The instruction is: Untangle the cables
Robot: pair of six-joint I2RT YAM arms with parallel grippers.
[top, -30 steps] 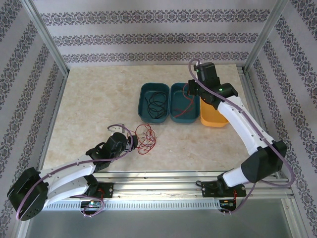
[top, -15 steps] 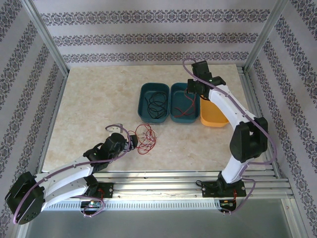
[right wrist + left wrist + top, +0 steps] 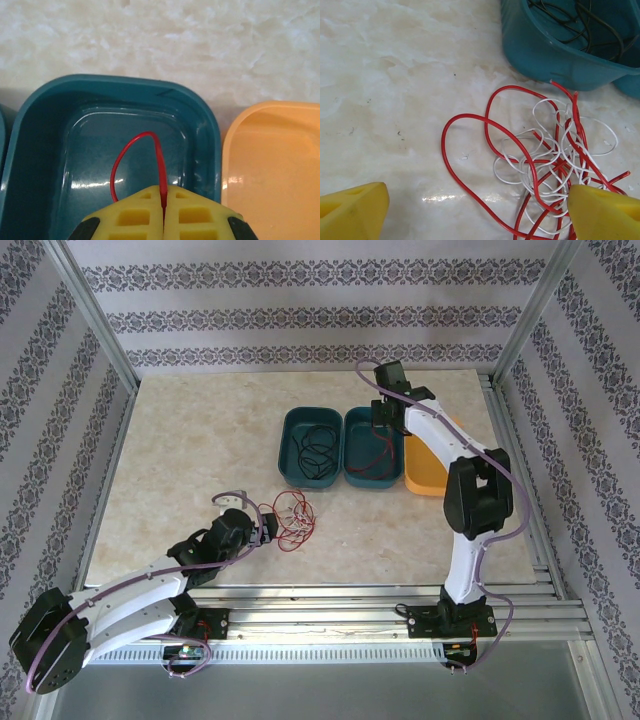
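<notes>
Where glossy tabletop (image 3: 395,90) shines, thin cables (image 3: 555,164) loop, perhaps knotted.

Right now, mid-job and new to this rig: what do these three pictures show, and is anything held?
Two robot arms are bolted at the near edge of the table. One picture looks down from above and behind them; the other two come from a camera on each wrist, yellow fingers at the bottom. The left gripper is open at a tangle of red and white cables lying on the table. The right gripper is shut on a red cable over the middle teal bin. The left teal bin holds black cable; an orange bin stands beside the middle one.
</notes>
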